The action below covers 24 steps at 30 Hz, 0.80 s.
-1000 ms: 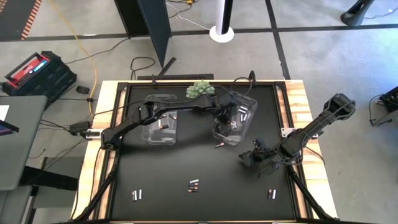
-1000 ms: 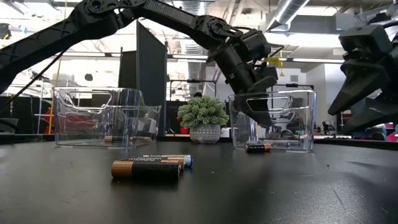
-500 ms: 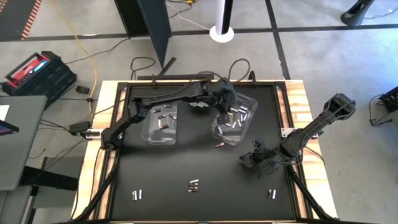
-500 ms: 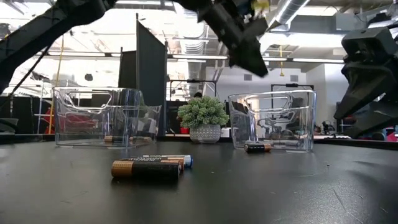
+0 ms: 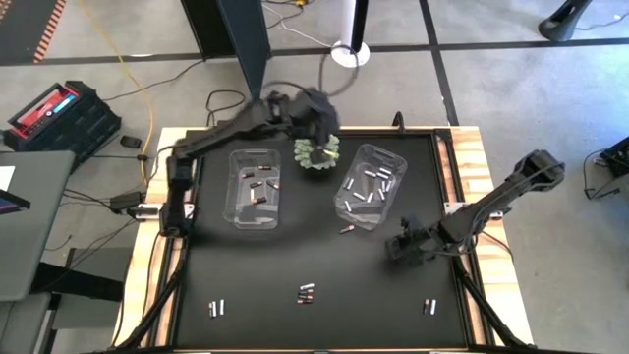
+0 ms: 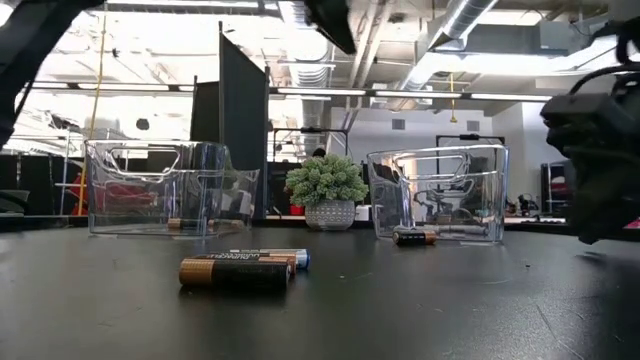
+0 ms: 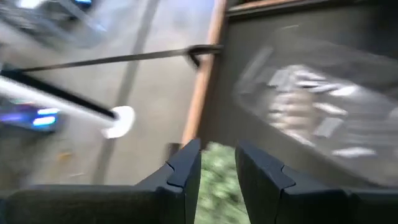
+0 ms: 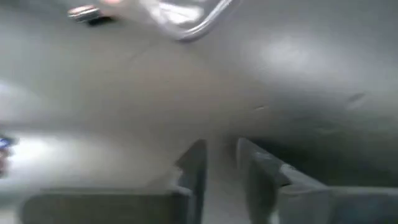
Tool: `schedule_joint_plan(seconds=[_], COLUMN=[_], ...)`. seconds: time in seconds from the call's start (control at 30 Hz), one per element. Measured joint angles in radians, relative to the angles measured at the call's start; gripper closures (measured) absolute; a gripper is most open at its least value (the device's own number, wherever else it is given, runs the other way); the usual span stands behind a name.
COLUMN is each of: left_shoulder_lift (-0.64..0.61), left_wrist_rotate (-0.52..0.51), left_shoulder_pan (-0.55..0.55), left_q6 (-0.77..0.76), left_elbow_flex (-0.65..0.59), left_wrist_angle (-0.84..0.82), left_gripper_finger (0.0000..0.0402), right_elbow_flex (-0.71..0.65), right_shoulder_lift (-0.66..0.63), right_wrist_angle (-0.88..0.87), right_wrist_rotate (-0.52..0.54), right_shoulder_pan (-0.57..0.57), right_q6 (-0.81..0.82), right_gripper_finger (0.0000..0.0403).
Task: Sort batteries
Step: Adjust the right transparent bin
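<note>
Two arms over a black surface (image 5: 295,261) scattered with batteries, with two clear bins and a small plant.

Pale cells lie in the right bin (image 5: 369,185), dark ones in the left bin (image 5: 257,187); loose batteries (image 5: 306,292) rest along the near edge, and one (image 5: 346,230) just beside the right bin. The left gripper (image 5: 322,118) is raised above the green plant (image 5: 316,155), fingers (image 7: 186,171) narrowly parted and holding nothing. The right gripper (image 5: 398,246) sits low on the surface right of centre, fingers (image 8: 193,171) narrowly apart, with nothing seen between them. Around the table: grey floor, cables and a red toolbox (image 5: 54,108).
</note>
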Motion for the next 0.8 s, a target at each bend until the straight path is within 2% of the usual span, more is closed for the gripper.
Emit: schedule_joint_plan(seconds=[0.13, 0.2, 0.27, 0.37, 0.5, 0.7, 0.8], left_shoulder_lift=[-0.072, -0.098, -0.118, -0.161, -0.245, -0.439, -0.544], left_wrist_rotate=[0.259, 0.35, 0.392, 0.409, 0.412, 0.412, 0.405], left_shoulder_pan=[0.078, 0.122, 0.156, 0.174, 0.168, 0.156, 0.15], left_q6=[-0.074, -0.117, -0.167, -0.222, -0.271, -0.383, -0.453], left_elbow_flex=[-0.015, -0.042, -0.071, -0.141, -0.27, -0.562, -0.708], left_wrist_angle=[-0.112, -0.152, -0.192, -0.189, -0.083, 0.13, 0.204], left_gripper_finger=[0.0306, 0.0306, 0.0306, 0.0306, 0.0306, 0.0306, 0.0306], right_elbow_flex=[0.083, 0.127, 0.161, 0.169, 0.139, 0.129, 0.129], right_shoulder_lift=[0.0, -0.001, -0.001, -0.015, -0.087, -0.214, -0.235], right_wrist_angle=[-0.231, -0.354, -0.463, -0.569, -0.551, -0.537, -0.526], right_wrist_rotate=[-0.057, -0.072, -0.097, -0.162, -0.2, -0.266, -0.316], right_shoulder_pan=[-0.065, -0.105, -0.158, -0.275, -0.489, -0.832, -0.996], right_q6=[-0.099, -0.179, -0.263, -0.388, -0.617, -0.971, -1.15], right_gripper_finger=[0.0382, 0.0392, 0.0389, 0.0394, 0.0399, 0.0401, 0.0402])
